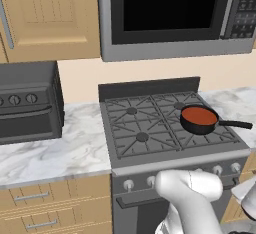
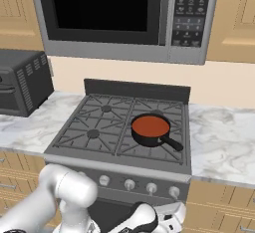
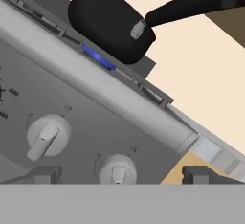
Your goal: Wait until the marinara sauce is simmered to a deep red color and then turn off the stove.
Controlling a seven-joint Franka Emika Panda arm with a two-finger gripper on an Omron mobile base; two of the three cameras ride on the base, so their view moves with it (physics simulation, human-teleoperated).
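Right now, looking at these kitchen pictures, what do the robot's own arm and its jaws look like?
The arm is glossy white, built of fat rounded tubular segments with smooth bulging joints and dark bands where segments meet. In the right base view a white hand carries dark details. The gripper ends in two small, dark grey, blocky fingertips. No cables are visible.

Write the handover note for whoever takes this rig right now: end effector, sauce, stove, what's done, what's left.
End effector: open, empty, low in front of the stove's knob row, fingertips either side of the knob nearest the right end.
Marinara sauce: orange-red disc in the black pan, on the front right burner, handle pointing right.
Burner: blue flame under the pan, so the gas is on.
Done: arm brought up to the knobs.
Left: judge whether the sauce is deep red enough, then close on the knob and turn it off. No knob touched yet, by the look of it.
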